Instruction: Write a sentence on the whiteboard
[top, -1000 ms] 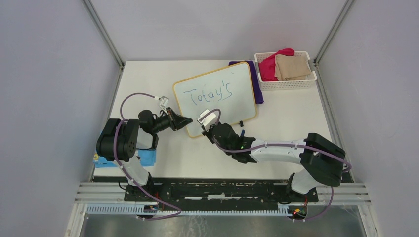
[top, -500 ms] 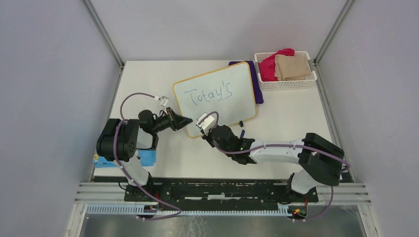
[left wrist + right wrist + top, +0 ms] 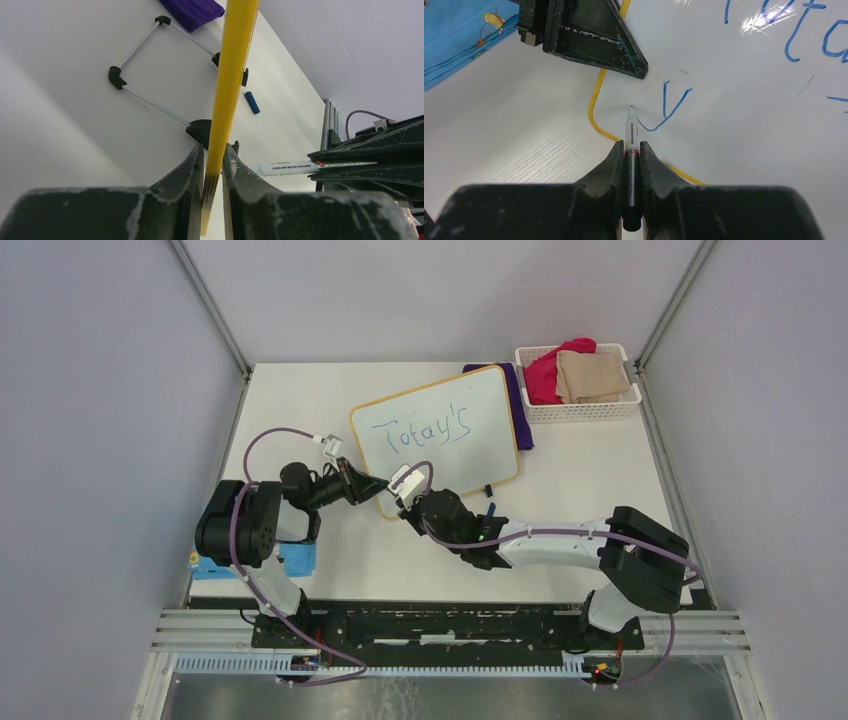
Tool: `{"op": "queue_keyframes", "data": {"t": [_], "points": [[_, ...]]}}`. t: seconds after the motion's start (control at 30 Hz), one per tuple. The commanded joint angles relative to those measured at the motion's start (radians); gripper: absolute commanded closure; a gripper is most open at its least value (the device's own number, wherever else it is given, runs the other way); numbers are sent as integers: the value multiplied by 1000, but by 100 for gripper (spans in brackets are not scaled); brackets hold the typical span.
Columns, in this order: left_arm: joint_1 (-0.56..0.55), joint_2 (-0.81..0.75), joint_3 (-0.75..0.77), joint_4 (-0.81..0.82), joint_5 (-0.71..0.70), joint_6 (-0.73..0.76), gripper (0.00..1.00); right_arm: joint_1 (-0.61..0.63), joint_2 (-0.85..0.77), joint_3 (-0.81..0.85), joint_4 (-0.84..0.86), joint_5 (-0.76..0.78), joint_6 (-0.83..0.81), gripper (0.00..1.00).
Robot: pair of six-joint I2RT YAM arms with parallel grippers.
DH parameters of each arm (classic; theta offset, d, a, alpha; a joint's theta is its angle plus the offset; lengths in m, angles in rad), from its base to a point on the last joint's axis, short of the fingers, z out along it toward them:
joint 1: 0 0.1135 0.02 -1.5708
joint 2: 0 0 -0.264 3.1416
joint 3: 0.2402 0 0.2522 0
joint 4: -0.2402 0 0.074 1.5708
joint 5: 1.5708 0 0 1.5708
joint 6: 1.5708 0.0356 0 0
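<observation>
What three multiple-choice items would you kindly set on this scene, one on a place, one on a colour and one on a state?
1. Where does the basket stand on the table?
A. far right corner
B. near left corner
C. between the arm bases

2. What colour is the writing on the whiteboard?
A. red
B. blue
C. green

3. How is the right hand?
A. open and empty
B. shut on a cloth
C. shut on a marker

Answers:
1 A, the overhead view shows it at the far right corner.
2 B, the letters are blue strokes.
3 C, the wrist view shows both fingers pressed against the marker's barrel.
</observation>
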Motion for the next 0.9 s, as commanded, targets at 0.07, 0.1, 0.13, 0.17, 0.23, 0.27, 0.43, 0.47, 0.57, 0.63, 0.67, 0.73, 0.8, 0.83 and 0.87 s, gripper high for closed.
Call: {"op": "queue_keyframes", "data": {"t": [0.07, 0.1, 0.13, 0.17, 0.23, 0.27, 0.43, 0.47, 0.57, 0.63, 0.67, 0.73, 0.8, 0.83, 0.87], "points": [[-3, 11, 11, -64, -49, 60, 98, -19, -132, -44, 61, 27, 6, 100], [-3, 11, 11, -65, -49, 60, 98, -31, -145, -49, 61, 26, 11, 100], [-2, 11, 11, -65, -50, 60, 98, -45, -159, -55, 60, 26, 15, 100], [-2, 10, 11, -64, -50, 62, 98, -56, -165, -58, 61, 26, 15, 100], [-2, 10, 11, -65, -50, 61, 98, -78, -172, -58, 59, 26, 14, 100], [-2, 10, 11, -65, -50, 62, 98, -87, -174, -55, 57, 21, 13, 100], [-3, 10, 10, -65, -49, 62, 98, -101, -161, -38, 56, 8, 16, 100], [-2, 10, 11, -65, -50, 62, 98, -102, -157, -36, 56, 5, 14, 100], [-3, 11, 11, -67, -50, 62, 98, -102, -145, -32, 56, -6, 22, 100], [-3, 11, 12, -68, -48, 62, 98, -102, -137, -27, 57, -5, 23, 100], [-3, 11, 12, -68, -49, 62, 98, -102, -133, -26, 57, -4, 25, 100], [-3, 11, 12, -68, -48, 62, 98, -102, -125, -20, 57, -2, 24, 100], [-2, 11, 13, -70, -48, 62, 98, -102, -115, -14, 55, 1, 26, 100], [-2, 11, 14, -70, -48, 62, 98, -102, -108, -10, 54, 4, 26, 100], [-2, 11, 14, -71, -49, 62, 98, -102, -103, -8, 50, 4, 26, 100]]}}
